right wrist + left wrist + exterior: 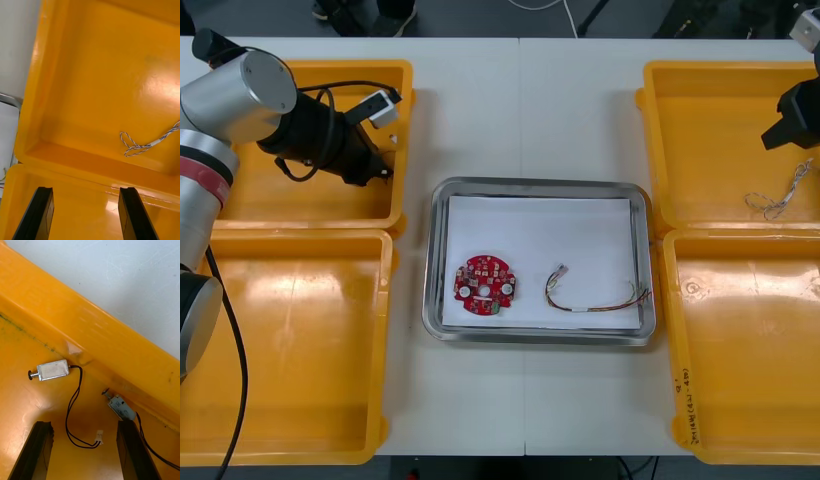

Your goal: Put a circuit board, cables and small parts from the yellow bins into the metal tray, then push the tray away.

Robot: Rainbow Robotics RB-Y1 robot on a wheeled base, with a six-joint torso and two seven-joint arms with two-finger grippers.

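**Tray part loaded, both arms at the far bins**

Light worktop (520,110), yellow bins at both sides, and a metal tray (538,185) with a white inside between them. We count two items in the tray: a round red circuit board (487,284) and, apart from it, a red and yellow cable (598,303). By our reckoning the small parts, and perhaps another cable, are left to load. The push away is not yet done.

The left end effector (84,423) hangs inside the far left bin (310,72), spread wide and holding nothing. Ahead of its fingers on the bin floor lie a small metal part (52,370) and a second part (122,409), each with black leads.

The right end effector (86,189) is over the far right bin (720,72), also wide and empty. A twisted blue and white cable (146,144) lies on that bin's floor beyond it.

Writing: dark handwriting on the rim of the near right bin (685,405), too small for us to read. We see no brand marks.
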